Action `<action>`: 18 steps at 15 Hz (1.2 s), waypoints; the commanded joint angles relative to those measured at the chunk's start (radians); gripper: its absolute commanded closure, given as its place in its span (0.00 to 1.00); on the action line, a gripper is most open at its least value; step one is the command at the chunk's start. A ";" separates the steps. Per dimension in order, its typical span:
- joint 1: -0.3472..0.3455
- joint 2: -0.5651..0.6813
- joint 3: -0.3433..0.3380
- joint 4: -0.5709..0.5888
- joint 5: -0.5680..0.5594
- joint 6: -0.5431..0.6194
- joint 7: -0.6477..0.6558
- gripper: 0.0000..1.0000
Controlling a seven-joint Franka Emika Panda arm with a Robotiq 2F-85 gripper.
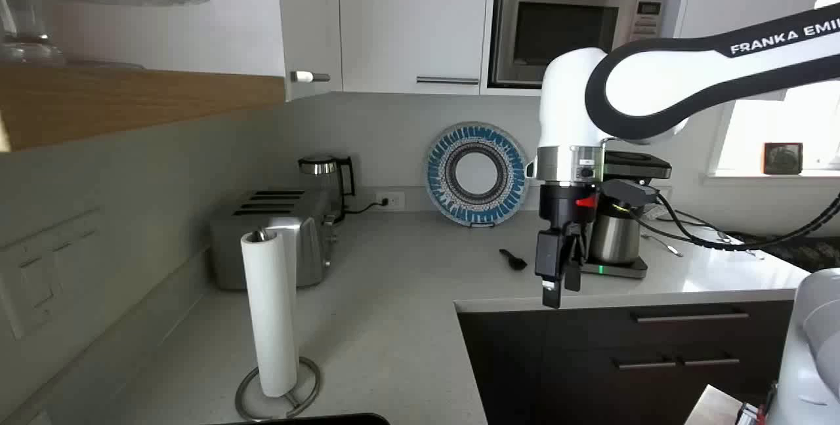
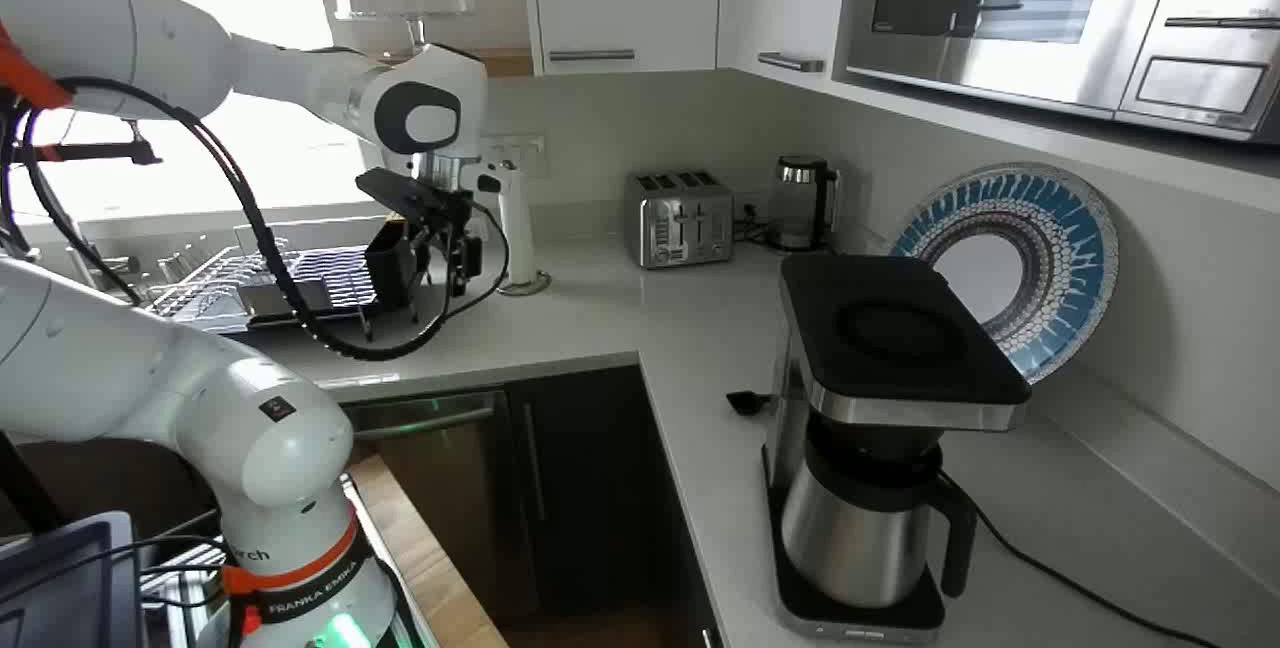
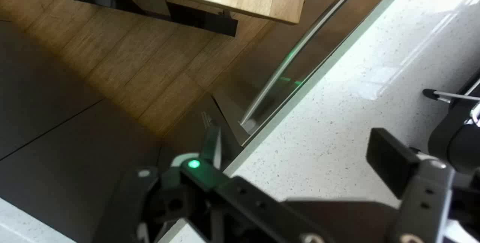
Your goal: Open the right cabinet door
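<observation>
Both exterior views share the toaster (image 2: pixel 682 223) (wrist view looks down).

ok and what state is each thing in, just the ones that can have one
Right cabinet door, closed
Left cabinet door, closed
Microwave, shut
Wide dark drawer, shut
Tool, open, holding nothing
Coffee maker, green light lit
Carafe, in place in the coffee maker
Toaster, on or off not readable
Glass kettle, upright
Wall outlet, plugged into
Patterned plate, propped upright
Paper towel roll, standing
Black utensil, lying on the counter
</observation>
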 commanded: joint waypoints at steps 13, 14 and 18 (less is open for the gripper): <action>-0.115 0.166 0.088 0.394 -0.546 -0.232 -0.042 0.00; -0.120 0.196 0.098 0.427 -0.604 -0.228 -0.042 0.00; -0.125 0.300 0.127 0.522 -0.848 -0.209 -0.054 0.00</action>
